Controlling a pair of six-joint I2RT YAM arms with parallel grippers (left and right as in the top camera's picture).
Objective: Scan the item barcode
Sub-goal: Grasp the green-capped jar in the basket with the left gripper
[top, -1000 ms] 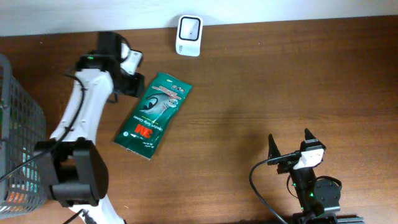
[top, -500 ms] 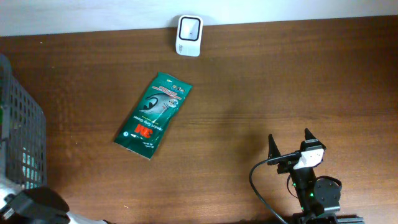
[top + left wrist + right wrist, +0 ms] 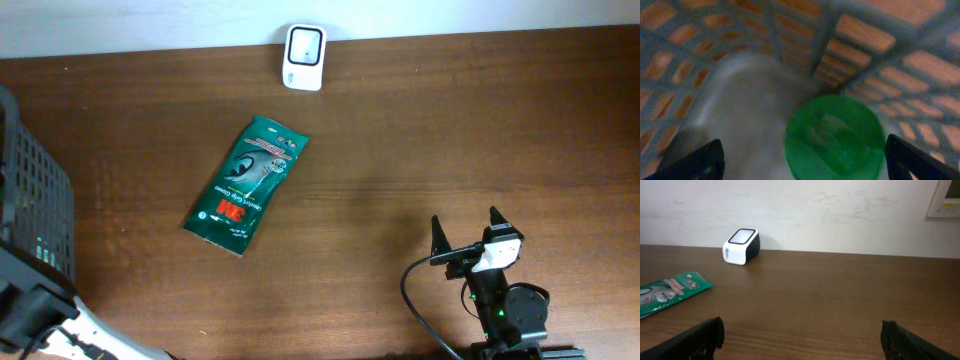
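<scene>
Green packet [image 3: 246, 185] lies flat on the table, long axis slanting from its near-left end up toward the scanner [image 3: 303, 44]. It sits forward and well to the left of the right gripper [image 3: 465, 220], whose fingers stand wide apart and empty. Left gripper [image 3: 801, 160], fingers also spread with nothing clamped, points down into the basket [image 3: 40, 200]; the packet is out of its view, off to its right. Left arm judged nearer.
</scene>
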